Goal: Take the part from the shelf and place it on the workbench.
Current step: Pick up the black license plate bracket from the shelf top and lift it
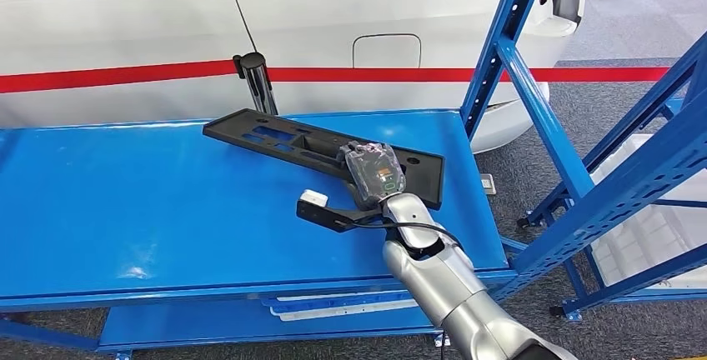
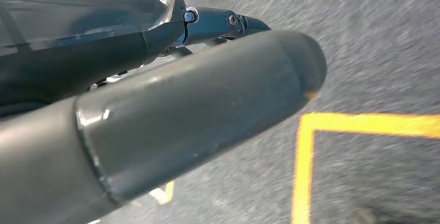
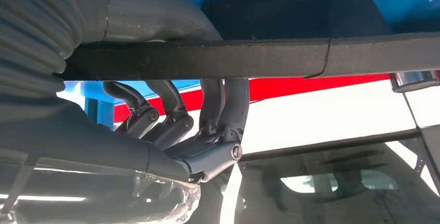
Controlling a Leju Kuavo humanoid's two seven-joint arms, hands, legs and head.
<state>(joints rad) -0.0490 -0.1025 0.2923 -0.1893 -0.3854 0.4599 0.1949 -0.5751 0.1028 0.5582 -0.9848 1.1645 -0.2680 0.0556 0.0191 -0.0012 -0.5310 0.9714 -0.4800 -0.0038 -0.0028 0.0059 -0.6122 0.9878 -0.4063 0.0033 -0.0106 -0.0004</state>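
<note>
Right hand (image 1: 373, 170) grips the long flat black plastic part (image 1: 275, 137) at its near edge, thumb one side, fingers (image 3: 171, 125) the other. Part lies mid-frame on the blue metal bench (image 1: 125, 202), probably being picked up. Left hand (image 2: 155, 120): can't tell.

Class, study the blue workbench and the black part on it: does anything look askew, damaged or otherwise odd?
The long flat black plastic part lies diagonally across the blue metal workbench, not square to its edges. The right hand grips it; the right wrist view shows the fingers wrapped around its edge, where a thin crack-like line crosses. No spill.
</note>
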